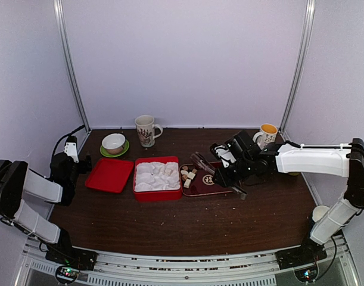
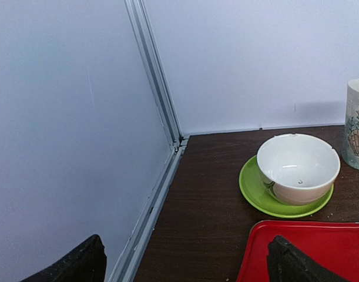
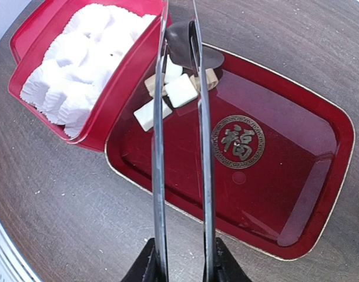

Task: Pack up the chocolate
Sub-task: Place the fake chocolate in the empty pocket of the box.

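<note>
Right fingers [image 3: 145, 269] clamped on tongs [image 3: 160, 176] over chocolate [image 3: 180, 91] beside red box [image 3: 117, 88]; left fingers [image 2: 79, 264] apart near bowl [image 2: 297, 170].

The glossy red rectangular plastic box [image 3: 117, 82] holds a white fluted insert [image 3: 79, 59]. Right of the box, a dark-red lacquered tray [image 3: 273, 194] bears a round gold character emblem [image 3: 238, 141], cream-white chocolate cubes [image 3: 180, 91] and tan-brown chocolate pieces [image 3: 207, 77]. Behind the box are a white ceramic bowl [image 2: 297, 167] on a lime-green saucer [image 2: 255, 191] and a cream shell-printed mug [image 2: 358, 126].
</note>
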Tool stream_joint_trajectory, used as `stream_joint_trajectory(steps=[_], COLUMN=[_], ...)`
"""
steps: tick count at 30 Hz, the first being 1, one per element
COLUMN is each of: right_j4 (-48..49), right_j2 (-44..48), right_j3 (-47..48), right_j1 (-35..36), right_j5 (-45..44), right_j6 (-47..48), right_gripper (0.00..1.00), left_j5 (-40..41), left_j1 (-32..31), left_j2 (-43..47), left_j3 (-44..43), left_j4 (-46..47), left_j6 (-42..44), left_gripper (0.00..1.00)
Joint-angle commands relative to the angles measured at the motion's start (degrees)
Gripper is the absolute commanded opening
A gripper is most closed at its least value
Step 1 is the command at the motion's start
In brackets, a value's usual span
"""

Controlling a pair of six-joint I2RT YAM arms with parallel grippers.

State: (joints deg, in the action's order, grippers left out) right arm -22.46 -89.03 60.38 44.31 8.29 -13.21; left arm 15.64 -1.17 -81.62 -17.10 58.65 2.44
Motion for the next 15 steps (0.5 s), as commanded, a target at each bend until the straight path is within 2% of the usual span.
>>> stream_joint_trajectory(steps=[1,15], right_j4=[1.2,1.0], right_j2=[1.7,1.1], right_j3=[-0.1,0.4], right_j1=[0.8,1.5], right_j5=[0.7,0.8], right_j6=[0.7,1.0], right_gripper=[0.28,0.28], left_j5=[0.3,0.4], left_j1=[0.3,0.3], left_j2=[-0.2,-0.2], left_j3=[-0.6,-0.6], left_j4=[2.3,2.3], left_j6=[-0.5,-0.6], left_gripper=[0.98,0.98])
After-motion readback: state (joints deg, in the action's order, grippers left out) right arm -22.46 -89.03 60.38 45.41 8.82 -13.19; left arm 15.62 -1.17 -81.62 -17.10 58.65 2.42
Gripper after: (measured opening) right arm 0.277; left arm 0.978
